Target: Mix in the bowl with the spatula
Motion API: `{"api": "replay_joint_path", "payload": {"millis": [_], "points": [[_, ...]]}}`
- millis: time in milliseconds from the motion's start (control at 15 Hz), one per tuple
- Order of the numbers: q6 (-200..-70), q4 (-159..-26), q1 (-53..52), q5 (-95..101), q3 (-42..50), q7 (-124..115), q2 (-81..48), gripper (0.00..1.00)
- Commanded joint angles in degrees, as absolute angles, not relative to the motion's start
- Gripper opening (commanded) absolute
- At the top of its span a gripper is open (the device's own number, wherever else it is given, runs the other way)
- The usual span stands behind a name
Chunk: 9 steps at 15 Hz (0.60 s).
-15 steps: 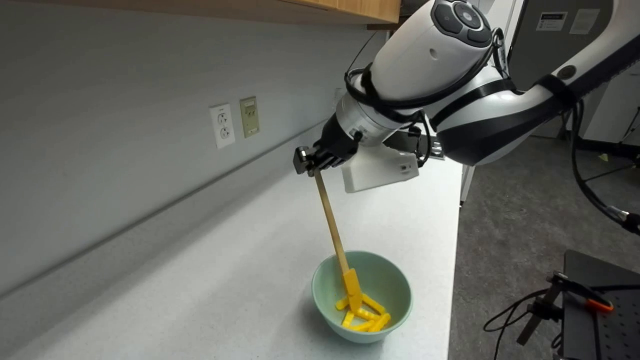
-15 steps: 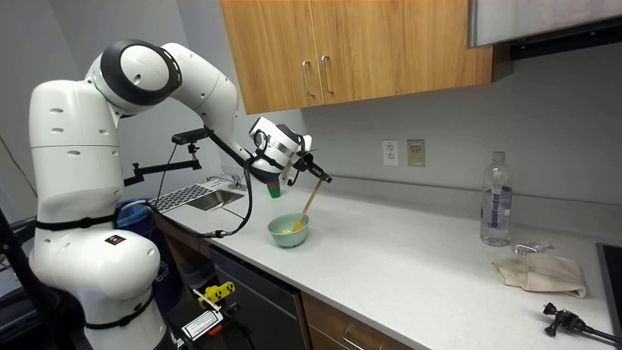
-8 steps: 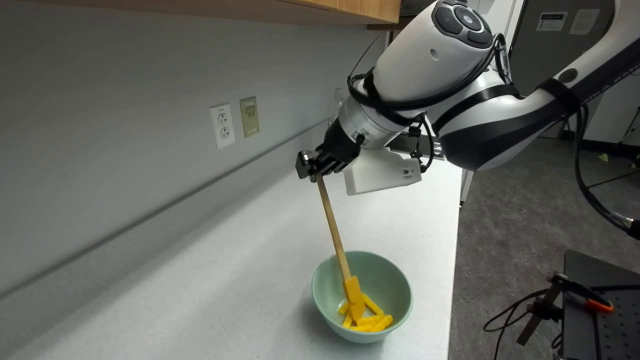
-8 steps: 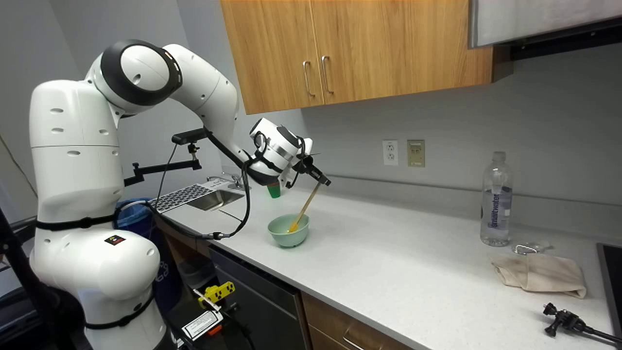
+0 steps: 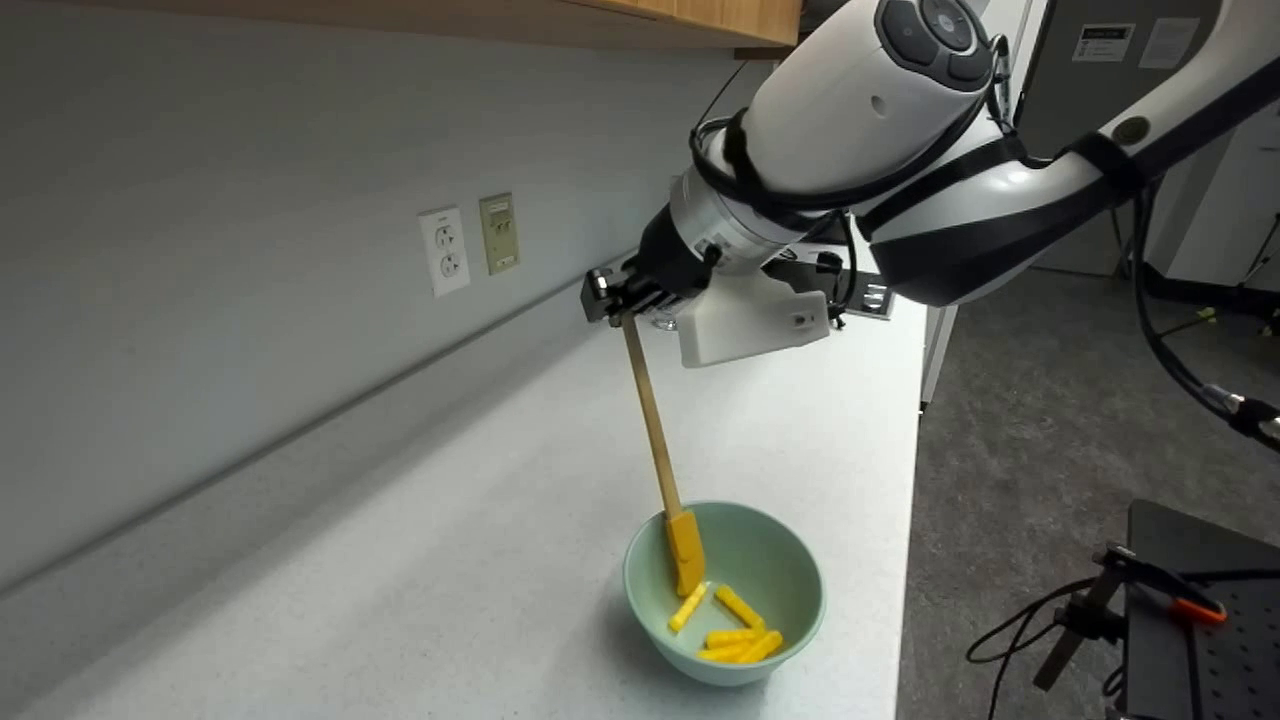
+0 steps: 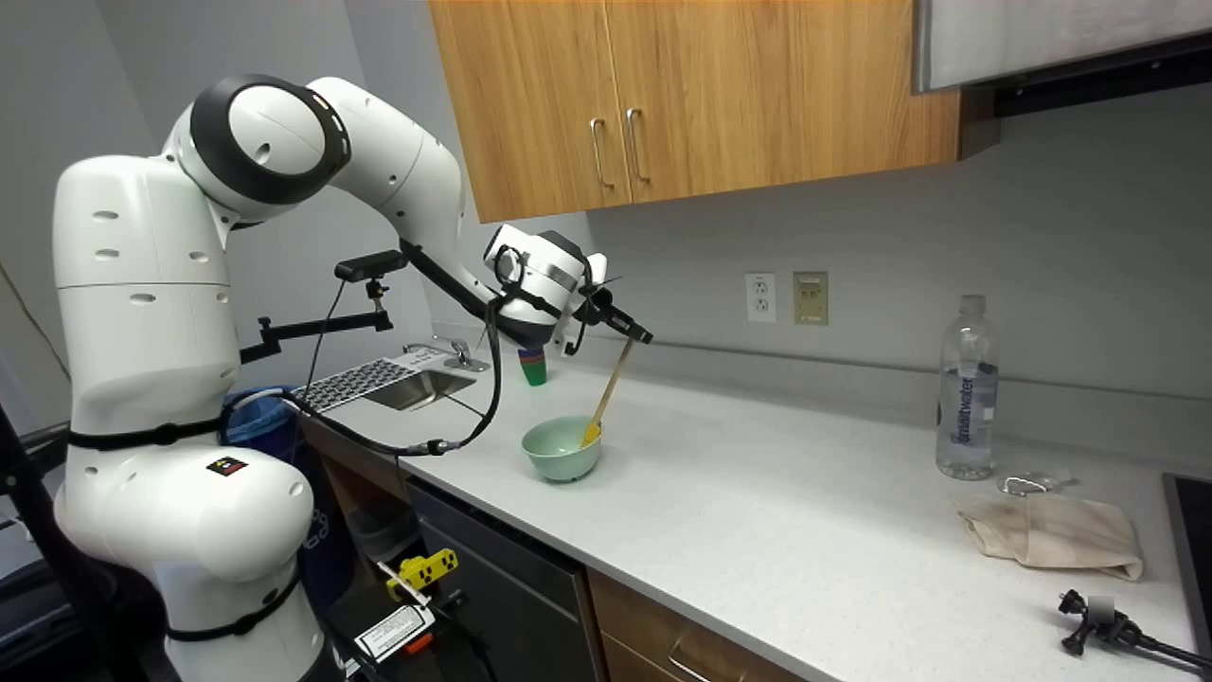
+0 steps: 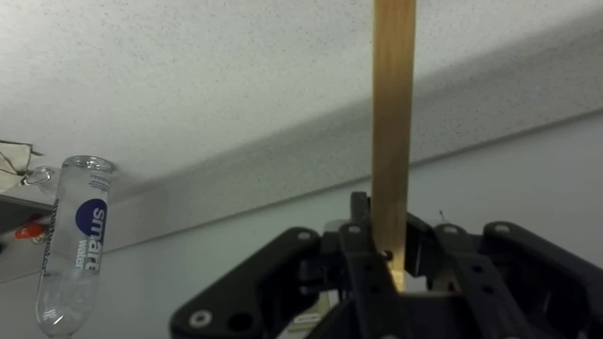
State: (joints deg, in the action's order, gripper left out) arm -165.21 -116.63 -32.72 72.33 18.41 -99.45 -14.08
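Your spatula point(image 5: 655, 440) has risen toward the wall edge of the tabletop point(image 5: 450, 600); clamped in the jaws, it slants down into the bowl point(image 5: 772, 570); most yellow pieces point(image 5: 738, 638) lie frontward, so probably sweep there.

A spatula point(image 7: 394, 108) of matt, grained wood showed in the gripper point(image 7: 388, 226), whose matt black parts carried metallic screws point(image 7: 200, 318). Below, the spatula's blade point(image 5: 686, 550) looked like smooth plastic, and the bowl point(image 5: 782, 565) had a smooth satin finish, on a finely speckled countertop point(image 5: 480, 560). Higher than the gripper hung wood-grained cabinets point(image 6: 776, 95); behind it, the arm point(image 6: 142, 227) had a glossy shell. Well apart from the gripper were a glossy bottle point(image 6: 968, 398) and a creased, matt cloth point(image 6: 1051, 535).
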Motion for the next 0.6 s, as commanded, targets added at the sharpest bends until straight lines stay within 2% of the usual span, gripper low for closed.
{"api": "replay_joint_path", "payload": {"millis": [0,533], "points": [[-162.8,-116.2,-34.1,76.2,19.0,-102.9,-13.0,0.02],[-169.9,-121.1,-30.6,64.3,17.0,-95.3,-13.5,0.02]]}}
